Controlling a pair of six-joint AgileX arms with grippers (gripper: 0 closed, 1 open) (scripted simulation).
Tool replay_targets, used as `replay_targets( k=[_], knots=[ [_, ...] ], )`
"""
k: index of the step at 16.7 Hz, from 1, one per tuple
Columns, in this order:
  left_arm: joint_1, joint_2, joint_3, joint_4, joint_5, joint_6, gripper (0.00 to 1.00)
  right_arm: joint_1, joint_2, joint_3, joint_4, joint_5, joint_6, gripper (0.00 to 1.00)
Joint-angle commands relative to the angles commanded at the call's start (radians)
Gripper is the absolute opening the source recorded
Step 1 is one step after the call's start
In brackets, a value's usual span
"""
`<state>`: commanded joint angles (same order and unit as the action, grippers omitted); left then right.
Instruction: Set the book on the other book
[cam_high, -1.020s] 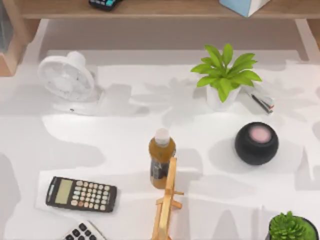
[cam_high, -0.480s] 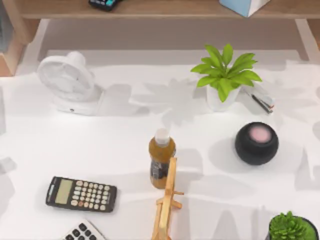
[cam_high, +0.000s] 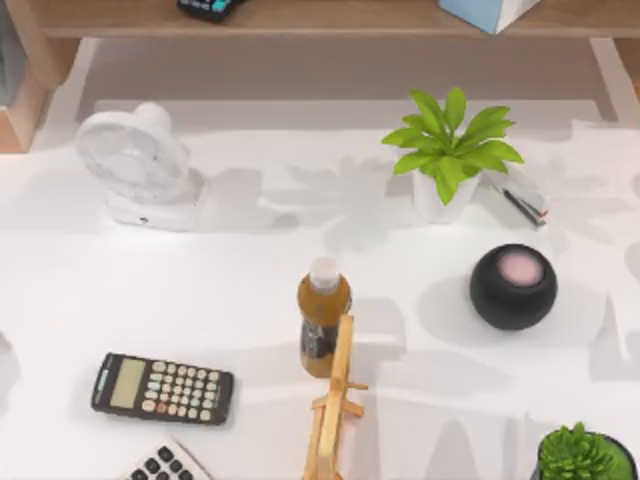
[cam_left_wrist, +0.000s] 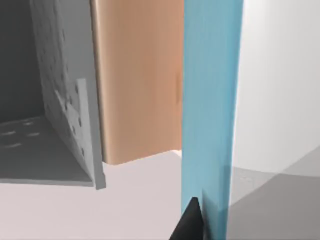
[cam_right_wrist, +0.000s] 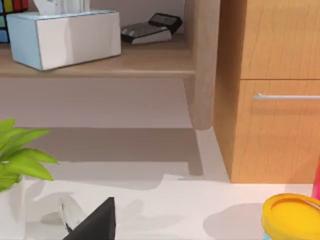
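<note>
Left wrist view: a dark tool finger (cam_left_wrist: 192, 222) touches an upright blue book (cam_left_wrist: 210, 100); whether the left tool clamps it, I cannot tell. Shadows on the tabletop (cam_high: 250, 300) have shrunk leftward since earlier.

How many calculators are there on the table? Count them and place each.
2. One black calculator lies at the table's front left; a second calculator sits just in front, cut off by the edge.

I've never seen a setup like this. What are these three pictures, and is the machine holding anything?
It is a simulated two-armed table robot. One camera looks down on a white table with a fan, a bottle, a calculator, a round black speaker and a potted plant. The other two cameras ride on the wrists. The left wrist view shows a blue book upright against a dark fingertip, seemingly held. The right wrist view faces a shelf with a tissue box.
</note>
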<state>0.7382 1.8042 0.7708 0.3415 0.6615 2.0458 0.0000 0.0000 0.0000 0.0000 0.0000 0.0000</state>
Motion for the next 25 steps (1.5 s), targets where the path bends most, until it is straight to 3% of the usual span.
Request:
replay_targets(
  k=[10, 23, 25],
  knots=[
    [-0.010, 0.017, 0.010, 0.012, -0.008, -0.008, 0.00, 0.000, 0.000, 0.000, 0.000, 0.000, 0.000, 1.00],
    [-0.010, 0.017, 0.010, 0.012, -0.008, -0.008, 0.98, 0.000, 0.000, 0.000, 0.000, 0.000, 0.000, 1.00],
    [-0.010, 0.017, 0.010, 0.012, -0.008, -0.008, 1.00, 0.000, 0.000, 0.000, 0.000, 0.000, 0.000, 1.00]
  ],
)
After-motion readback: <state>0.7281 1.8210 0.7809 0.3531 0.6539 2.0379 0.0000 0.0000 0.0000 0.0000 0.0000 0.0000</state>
